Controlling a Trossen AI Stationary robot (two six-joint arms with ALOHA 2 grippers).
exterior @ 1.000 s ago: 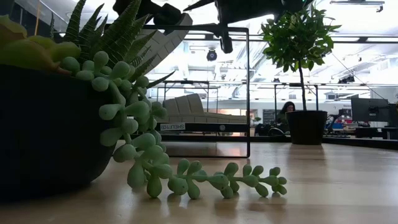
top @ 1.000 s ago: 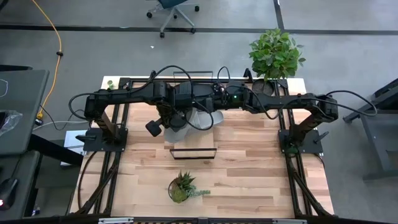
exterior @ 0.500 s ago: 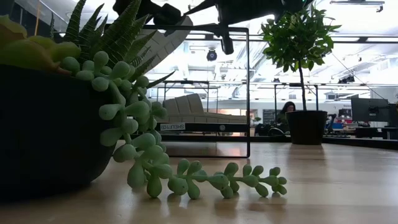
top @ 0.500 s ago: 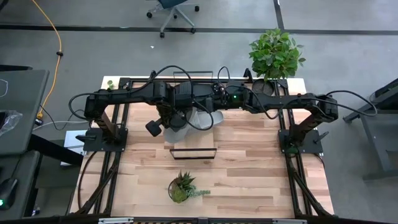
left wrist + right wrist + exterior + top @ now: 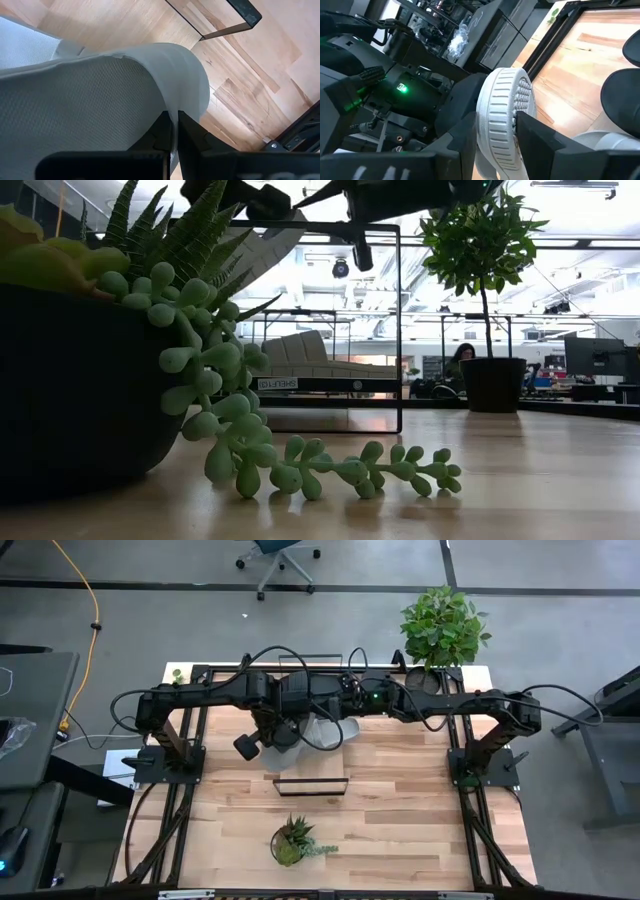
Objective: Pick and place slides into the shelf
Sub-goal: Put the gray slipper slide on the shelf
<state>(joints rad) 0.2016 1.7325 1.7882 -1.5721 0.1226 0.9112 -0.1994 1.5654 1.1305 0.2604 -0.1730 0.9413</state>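
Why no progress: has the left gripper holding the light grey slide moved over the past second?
No. The left gripper with its light grey slide hangs at the same spot above the black wire-framed shelf.

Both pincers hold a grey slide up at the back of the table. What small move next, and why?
Probably lower the left pincer toward the shelf: it is clamped on a grey slide's strap, held off the table. The right pincer grips the same slide, not yet placed.

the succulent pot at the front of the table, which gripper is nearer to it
Left. The left gripper, shut on a light grey slide, hangs well behind the succulent pot. The right gripper, also holding that slide, sits slightly farther back.
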